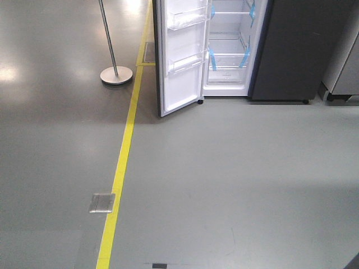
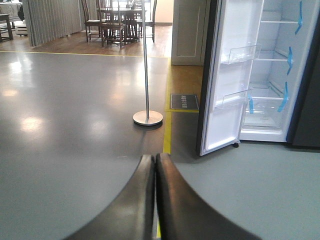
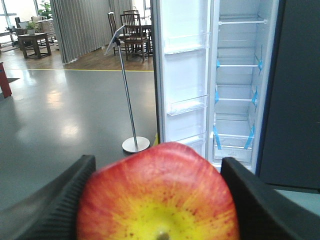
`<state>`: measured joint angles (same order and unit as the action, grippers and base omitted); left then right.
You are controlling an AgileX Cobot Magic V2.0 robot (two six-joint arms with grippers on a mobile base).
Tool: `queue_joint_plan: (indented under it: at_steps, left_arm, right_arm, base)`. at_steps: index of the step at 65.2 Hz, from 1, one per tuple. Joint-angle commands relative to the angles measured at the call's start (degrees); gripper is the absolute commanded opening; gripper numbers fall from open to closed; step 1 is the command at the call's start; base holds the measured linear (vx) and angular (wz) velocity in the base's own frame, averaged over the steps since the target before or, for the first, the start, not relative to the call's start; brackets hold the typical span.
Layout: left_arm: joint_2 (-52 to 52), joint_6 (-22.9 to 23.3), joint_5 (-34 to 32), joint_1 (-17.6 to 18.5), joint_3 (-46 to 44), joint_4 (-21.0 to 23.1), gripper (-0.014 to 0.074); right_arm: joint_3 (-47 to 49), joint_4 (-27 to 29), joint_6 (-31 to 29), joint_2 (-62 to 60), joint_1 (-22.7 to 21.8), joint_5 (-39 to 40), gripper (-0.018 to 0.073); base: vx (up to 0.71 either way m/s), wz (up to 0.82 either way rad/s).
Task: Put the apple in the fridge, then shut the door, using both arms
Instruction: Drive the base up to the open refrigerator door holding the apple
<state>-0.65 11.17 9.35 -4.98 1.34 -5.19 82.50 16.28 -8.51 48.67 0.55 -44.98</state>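
Right now the right gripper (image 3: 156, 162) is clamped on the apple (image 3: 157, 200), one dark finger each side, yellow stem patch facing the wrist cam. Left gripper (image 2: 154, 161) has its fingers pressed together w/ nothing between them, held over the grey floor (image 2: 60, 165). Ahead of both, well apart, stands the fridge (image 3: 240, 75): white interior, shelves and blue tape strips showing. Its door (image 3: 182, 75) is swung wide open to the left, white face w/ clear bins toward the cams. Left of the door is a metal pole stand (image 3: 128, 100) on a round base, near a yellow floor line (image 1: 120, 168).
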Motion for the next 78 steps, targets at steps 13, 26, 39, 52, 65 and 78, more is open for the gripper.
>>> queue_joint_plan:
  at_steps: [13,26,39,52,65,78]
  left_arm:
    - [-0.81,0.52,-3.92,0.46,-0.97,0.03,-0.0006]
    - [-0.81,0.52,-3.92,0.46,-0.97,0.03,-0.0006]
    - [-0.81,0.52,-3.92,0.46,-0.97,0.03,-0.0006]
    - [-0.81,0.52,-3.86,0.46,-0.97,0.03,-0.0006]
    - [-0.81,0.52,-3.86,0.46,-0.97,0.03,-0.0006]
    - [-0.81,0.52,-3.86,0.46,-0.97,0.03,-0.0006]
  right_arm:
    - [1.41,0.57,-0.48,0.07,0.04,4.73,0.013]
    - [1.41,0.57,-0.48,0.07,0.04,4.73,0.013]
    - [1.41,0.57,-0.48,0.07,0.04,4.73,0.013]
    - [1.41,0.57,-0.48,0.07,0.04,4.65,0.013]
    - [1.41,0.57,-0.48,0.07,0.04,4.65,0.013]
    - [1.41,0.57,-0.48,0.07,0.04,4.65,0.013]
  base:
    - [0.29,-0.02]
    - [0.28,-0.01]
    - [0.27,0.0]
    - [0.26,0.01]
    - [0.24,0.03]
    - [0.22,0.03]
